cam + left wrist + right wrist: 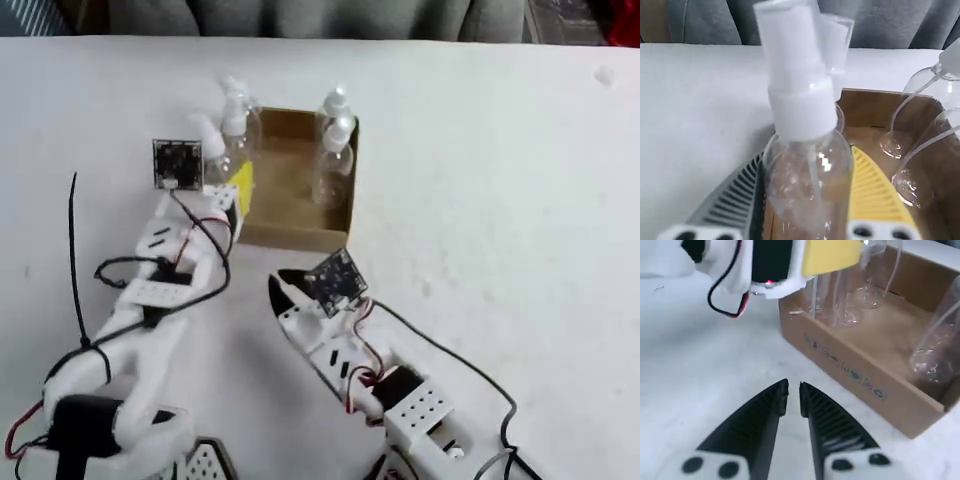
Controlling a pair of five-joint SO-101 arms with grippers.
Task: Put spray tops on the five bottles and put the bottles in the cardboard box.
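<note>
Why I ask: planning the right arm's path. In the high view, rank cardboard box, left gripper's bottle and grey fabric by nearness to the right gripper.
1. cardboard box, just ahead of the right gripper.
2. bottle, held at the box's left wall.
3. grey fabric, beyond the table.

High camera: fixed above the table (500, 150), looking steeply down. My arm bases sit at the near edge and the cardboard box (290, 235) lies toward the far side, at middle distance.

Left wrist camera: mounted behind my left gripper (805, 162), sighting along it toward the far edge, very close on the bottle (805, 190) it holds.

Right wrist camera: behind my right gripper (793, 390), angled down at the tabletop, with the box corner near.

Shared: all three take in the cardboard box. The right wrist view also catches my left gripper.
</note>
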